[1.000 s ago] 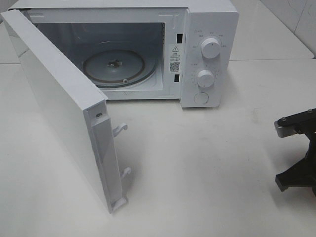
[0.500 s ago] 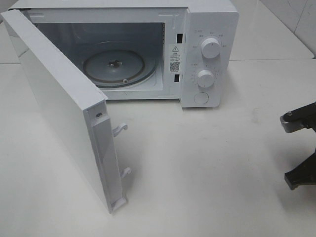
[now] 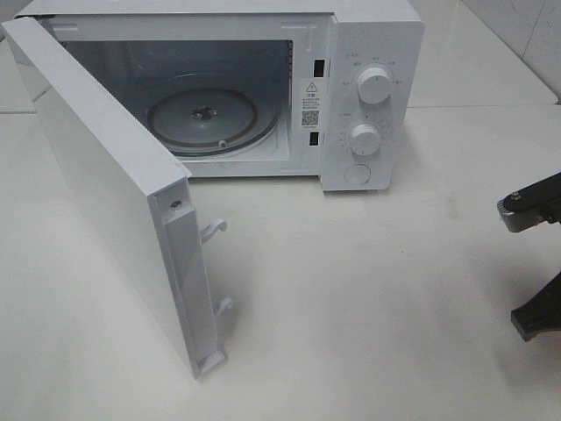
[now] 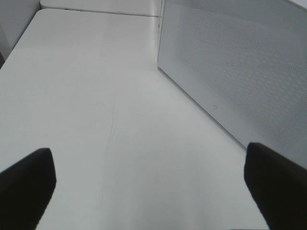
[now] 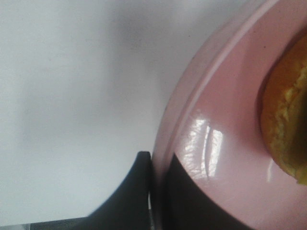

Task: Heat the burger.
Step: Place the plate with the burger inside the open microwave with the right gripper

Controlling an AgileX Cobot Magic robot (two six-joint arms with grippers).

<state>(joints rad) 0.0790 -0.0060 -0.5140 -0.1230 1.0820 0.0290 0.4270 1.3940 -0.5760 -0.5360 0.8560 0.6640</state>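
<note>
white worktop (image 3: 368, 289) fills the scene, with pale wall tiles past its far right corner. against the far edge stands a white microwave (image 3: 377, 35), its door (image 3: 105, 202) swung wide toward the near left, so that the door's free edge, with two latch hooks (image 3: 213, 230), points at the near edge. inside the cavity lies a round glass turntable (image 3: 203, 118). on the control panel sit an upper knob (image 3: 374, 86), a lower knob (image 3: 365, 138) and a round button (image 3: 357, 174) below them.

a pink plate (image 5: 225, 124) shows in the right wrist view only. the burger (image 5: 288, 129) rests on it, set in from the rim, with just a slice of its golden-brown bun in frame. whether the plate rests on the worktop or is raised cannot be told.

the right arm (image 3: 533, 210) reaches in at the worktop's right edge, only its black parts inside the high view. the right tool (image 5: 156, 191) is clamped narrow on the plate's rim, one finger under and one over the lip.

the left tool (image 4: 151, 184) hangs low over bare worktop with its fingers (image 4: 26, 184) spread wide and nothing between them. beside it stands a pale panel (image 4: 240, 72) with a fine dotted pattern; whether it is the door or a side wall of the microwave cannot be told.

open worktop stretches from the door's free edge across to the right arm, in front of the cavity mouth.
</note>
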